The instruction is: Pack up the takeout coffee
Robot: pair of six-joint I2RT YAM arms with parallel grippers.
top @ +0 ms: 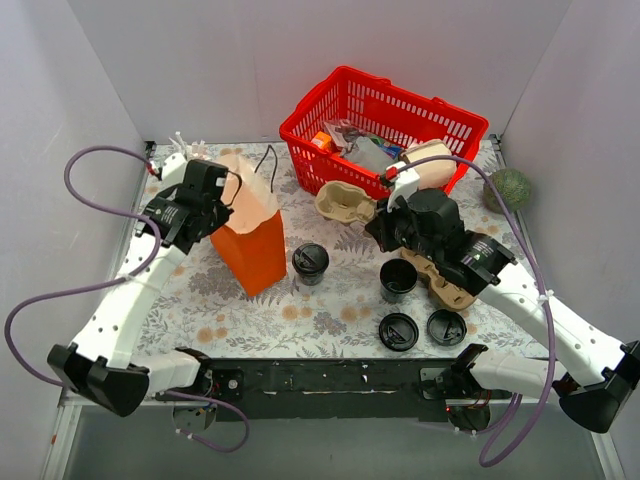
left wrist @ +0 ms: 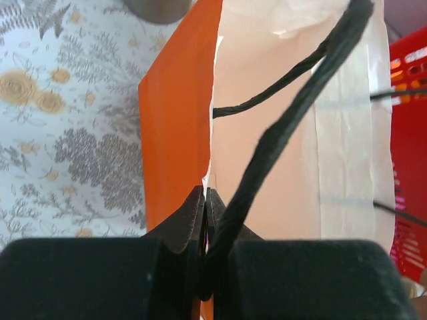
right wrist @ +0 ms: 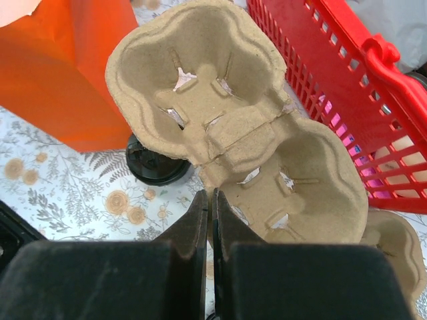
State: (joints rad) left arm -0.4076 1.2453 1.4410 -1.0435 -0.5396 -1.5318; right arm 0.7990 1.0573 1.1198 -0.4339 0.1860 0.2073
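From above, the left gripper point(top: 231, 190) is clamped on the top rim of a tall orange paper bag point(top: 257, 250) standing on the floral tablecloth point(top: 320, 315). The takeout coffee point(top: 310, 262), a small dark disposable cup under a round black plastic lid, stands upright on the cloth just right of the bag, untouched. The right gripper point(top: 374, 213) is pinched on the edge of a moulded brown pulp cup carrier point(top: 343, 200), which sits in front of a red plastic mesh basket point(top: 345, 95). An open black cup point(top: 398, 280) and two loose black lids point(top: 398, 331) point(top: 446, 327) lie nearer the bases. In the left wrist view, the left gripper point(left wrist: 205, 197) has its jaws pressed together over the orange paper bag point(left wrist: 177, 113) rim, with a black cord handle point(left wrist: 287, 127) running up beside them. In the right wrist view, the right gripper point(right wrist: 208, 200) is closed tight on the near edge of the cup carrier point(right wrist: 220, 127); the takeout coffee point(right wrist: 155, 167) peeks out beneath the carrier, beside the bag point(right wrist: 73, 80).
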